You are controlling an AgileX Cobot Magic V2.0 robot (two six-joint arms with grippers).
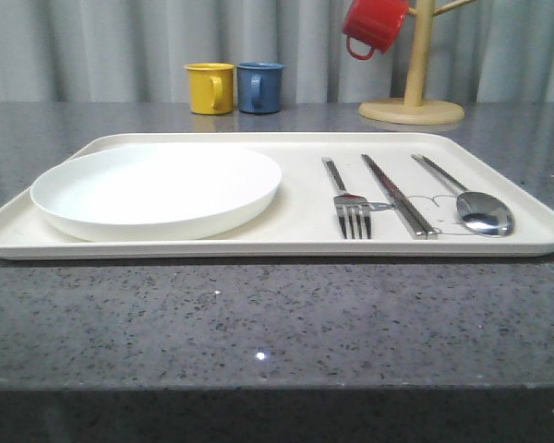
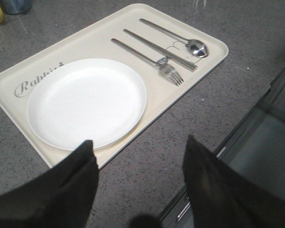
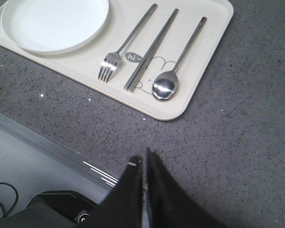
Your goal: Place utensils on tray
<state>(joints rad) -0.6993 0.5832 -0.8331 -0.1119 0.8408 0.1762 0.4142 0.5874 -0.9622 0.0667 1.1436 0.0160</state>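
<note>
The cream tray (image 1: 305,242) (image 2: 109,33) (image 3: 213,28) lies on the grey counter. On its left half rests the white plate (image 1: 157,189) (image 2: 87,102) (image 3: 54,23). To the right lie the fork (image 1: 348,205) (image 2: 147,58) (image 3: 128,40), the chopsticks (image 1: 399,197) (image 2: 159,49) (image 3: 152,47) and the spoon (image 1: 471,205) (image 2: 180,39) (image 3: 178,61), side by side. My left gripper (image 2: 138,152) hangs open above the counter near the tray's front edge, with nothing between its fingers. My right gripper (image 3: 143,159) is shut and empty, over bare counter in front of the spoon.
At the back stand a yellow mug (image 1: 210,88) and a blue mug (image 1: 259,87). A red mug (image 1: 374,25) hangs on a wooden mug tree (image 1: 414,78) at the back right. The counter's front edge (image 3: 61,152) drops off close to both grippers.
</note>
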